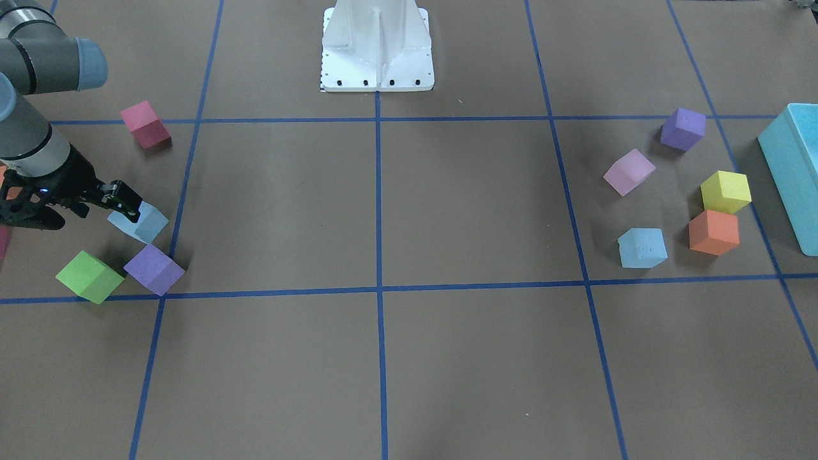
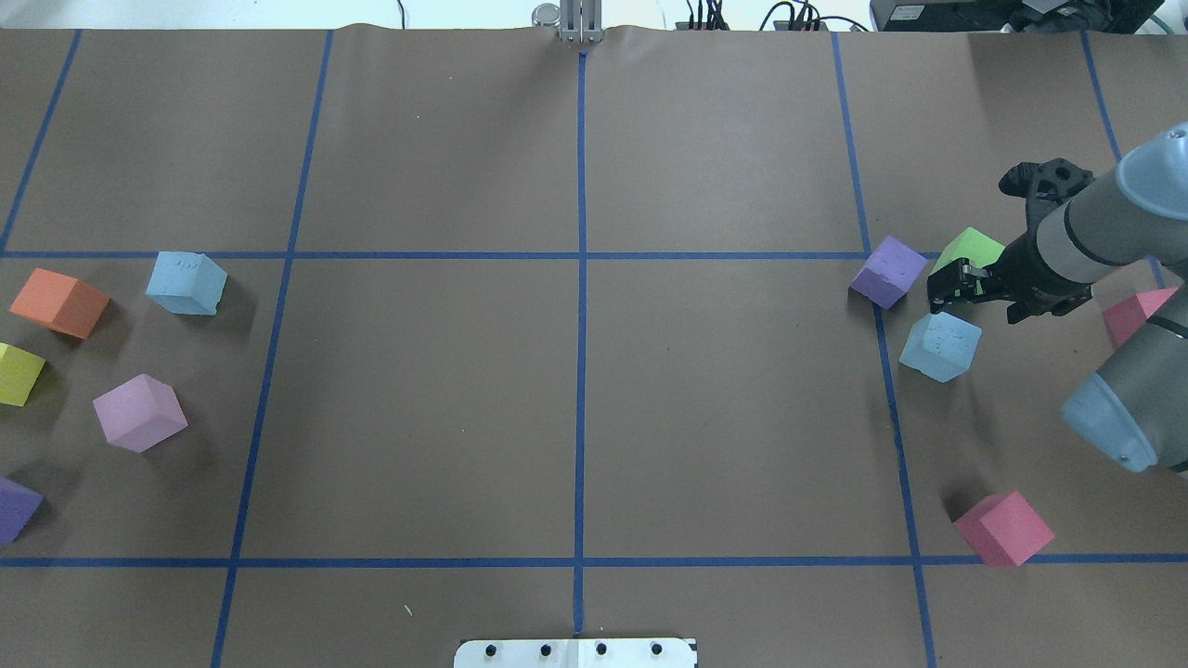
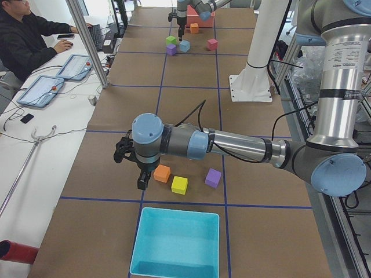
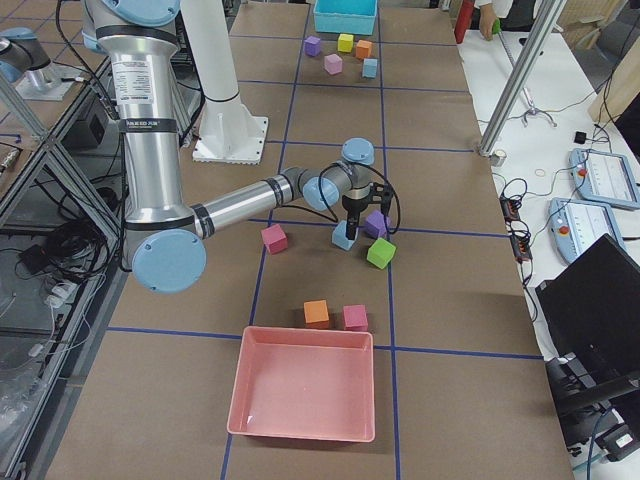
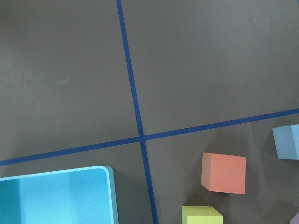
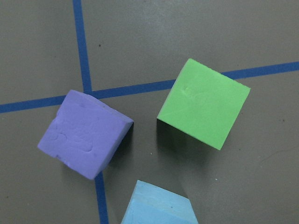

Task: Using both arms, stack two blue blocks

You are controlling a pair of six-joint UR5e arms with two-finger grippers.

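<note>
One pale blue block (image 2: 939,346) lies on the table's right side, next to a violet cube (image 2: 888,271) and a green cube (image 2: 970,250). My right gripper (image 2: 947,288) hovers just above this block's far edge with its jaws apart and empty; in the front view the gripper (image 1: 126,203) overlaps the block (image 1: 139,222). The second blue block (image 2: 186,283) lies at the far left, and shows in the left wrist view (image 5: 287,142). My left gripper (image 3: 140,183) shows only in the exterior left view, above the orange cube; I cannot tell whether it is open or shut.
A turquoise bin (image 1: 792,172) stands at the left end, with orange (image 2: 58,301), yellow (image 2: 17,373), pink (image 2: 139,413) and purple (image 2: 17,508) cubes beside it. A red-pink cube (image 2: 1004,529) and a pink bin (image 4: 305,385) are on the right. The white pedestal (image 1: 377,48) stands mid-table.
</note>
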